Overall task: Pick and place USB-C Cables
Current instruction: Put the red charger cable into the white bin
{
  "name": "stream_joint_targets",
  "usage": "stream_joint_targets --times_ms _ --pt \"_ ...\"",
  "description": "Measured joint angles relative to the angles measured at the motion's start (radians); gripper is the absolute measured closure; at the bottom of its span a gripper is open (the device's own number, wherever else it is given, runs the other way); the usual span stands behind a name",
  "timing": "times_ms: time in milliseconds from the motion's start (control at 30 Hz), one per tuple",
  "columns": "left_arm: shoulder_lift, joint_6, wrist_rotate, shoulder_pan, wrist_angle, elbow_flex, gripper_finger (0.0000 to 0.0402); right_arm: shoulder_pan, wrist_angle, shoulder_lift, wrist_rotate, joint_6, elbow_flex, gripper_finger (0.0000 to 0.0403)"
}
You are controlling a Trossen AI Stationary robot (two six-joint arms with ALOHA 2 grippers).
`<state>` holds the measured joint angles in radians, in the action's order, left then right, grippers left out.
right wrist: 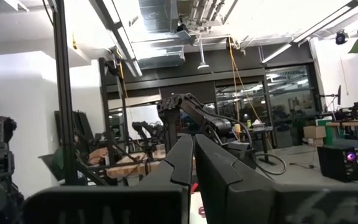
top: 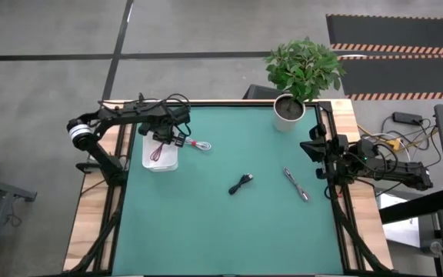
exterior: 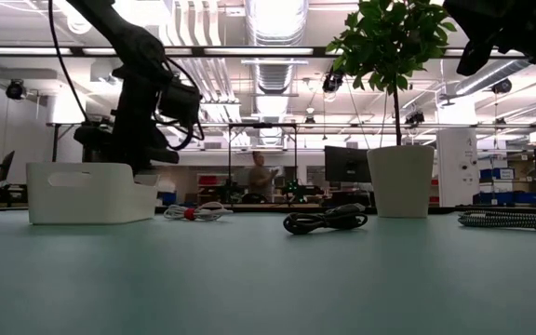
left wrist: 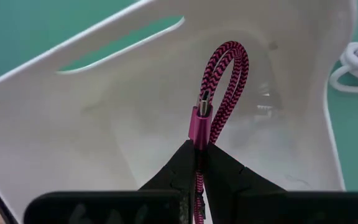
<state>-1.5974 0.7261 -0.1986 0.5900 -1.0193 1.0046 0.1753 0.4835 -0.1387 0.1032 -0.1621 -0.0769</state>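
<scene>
a: how far along is it?

b: early, i'd judge; the left gripper (left wrist: pixel 199 163) hangs over the white tray (top: pixel 169 162) with its fingers clamped on the red cable (left wrist: pixel 216 87), which dangles inside the tray's walls; it is not released yet

a: and the other three?

b: all out on the green table (top: pixel 229 223); the white cable with a red tie (top: pixel 200 145) lies just beside the tray, on its inner side; the black cable (top: pixel 241 183) sits near the middle; the grey cable (top: pixel 296 185) lies further toward the right arm; none looks touched

a: anything else in the tray?

b: from the left wrist view, only bare white floor shows under the red loop; so the tray holds nothing besides the cable hanging into it

a: the right arm?

b: parked at the table's right edge; the right gripper (right wrist: pixel 193 163) has its fingers pressed together on nothing, pointing out into the room

a: so what's left?

b: let go of the red one, then fetch three more
</scene>
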Motion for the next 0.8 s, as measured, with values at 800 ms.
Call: stream_joint_targets --times_ms 800 --pt "0.003 -0.004 -0.003 -0.001 -0.001 0.0 0.0394 0.0 -0.002 0.0 0.0 -0.012 0.0 0.0394"
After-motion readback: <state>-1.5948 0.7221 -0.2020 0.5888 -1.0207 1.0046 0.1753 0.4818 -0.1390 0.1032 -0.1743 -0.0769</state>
